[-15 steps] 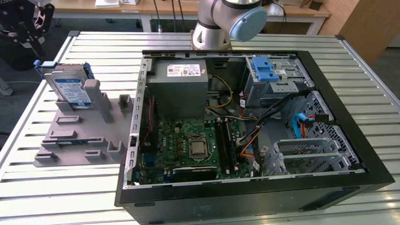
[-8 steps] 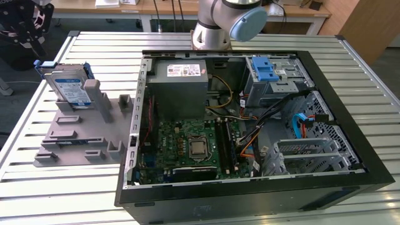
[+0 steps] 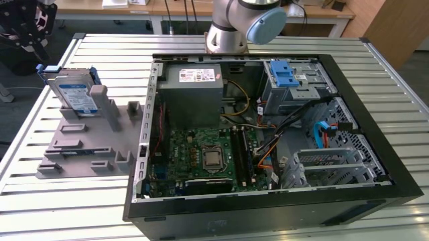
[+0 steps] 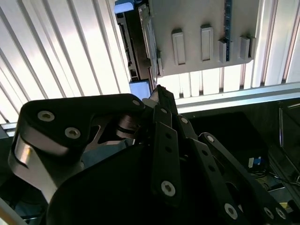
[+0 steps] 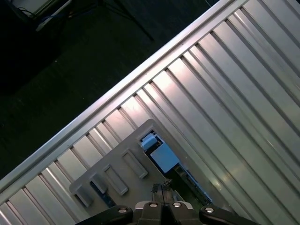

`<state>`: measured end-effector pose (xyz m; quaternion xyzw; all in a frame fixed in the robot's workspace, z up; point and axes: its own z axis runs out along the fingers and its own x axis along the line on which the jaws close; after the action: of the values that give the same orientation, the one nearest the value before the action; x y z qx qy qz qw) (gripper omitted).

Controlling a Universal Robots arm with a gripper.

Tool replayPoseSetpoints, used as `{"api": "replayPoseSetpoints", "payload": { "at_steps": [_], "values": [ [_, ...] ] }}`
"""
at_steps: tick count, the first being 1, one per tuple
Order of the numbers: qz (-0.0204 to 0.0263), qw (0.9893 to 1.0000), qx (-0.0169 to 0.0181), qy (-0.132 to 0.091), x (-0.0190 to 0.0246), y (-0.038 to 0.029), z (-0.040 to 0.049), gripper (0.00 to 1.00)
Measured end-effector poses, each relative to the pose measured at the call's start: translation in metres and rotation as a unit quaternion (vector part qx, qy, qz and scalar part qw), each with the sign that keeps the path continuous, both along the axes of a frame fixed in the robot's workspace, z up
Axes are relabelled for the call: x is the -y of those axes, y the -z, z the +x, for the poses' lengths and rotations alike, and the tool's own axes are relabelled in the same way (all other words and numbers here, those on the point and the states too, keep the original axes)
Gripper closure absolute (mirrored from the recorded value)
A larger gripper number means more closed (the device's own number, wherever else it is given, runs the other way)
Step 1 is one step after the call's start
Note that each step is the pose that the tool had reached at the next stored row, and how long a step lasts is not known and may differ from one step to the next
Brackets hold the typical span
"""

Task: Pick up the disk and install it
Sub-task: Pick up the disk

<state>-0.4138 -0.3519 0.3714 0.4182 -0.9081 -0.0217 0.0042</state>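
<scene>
The disk (image 3: 74, 93) stands on edge in a grey fixture plate (image 3: 87, 145) at the exterior view's left, beside the open computer case; it is silver-grey with a blue-and-white label and blue rails. My black gripper (image 3: 21, 36) hangs above and behind it at the far upper left of the exterior view, apart from it. In the first wrist view the disk (image 5: 161, 157) lies just ahead of my gripper (image 5: 161, 188), whose fingers are pressed together with nothing between them. In the second wrist view the disk (image 4: 141, 47) shows edge-on beyond my gripper (image 4: 158, 91).
The open black computer case (image 3: 375, 108) takes up the middle and right of the slatted metal table (image 3: 60, 211). Inside are a grey power supply (image 3: 194, 93), a motherboard (image 3: 208, 158) and a drive cage with a blue latch (image 3: 284, 75). The arm's base (image 3: 234, 25) stands behind the case.
</scene>
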Motion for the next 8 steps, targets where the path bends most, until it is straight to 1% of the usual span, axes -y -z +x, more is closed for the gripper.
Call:
{"api": "replayPoseSetpoints", "payload": {
  "at_steps": [8],
  "values": [
    [0.0, 0.9998, 0.0, -0.019, 0.0, 0.0, -0.0001, 0.89]
  ]
}}
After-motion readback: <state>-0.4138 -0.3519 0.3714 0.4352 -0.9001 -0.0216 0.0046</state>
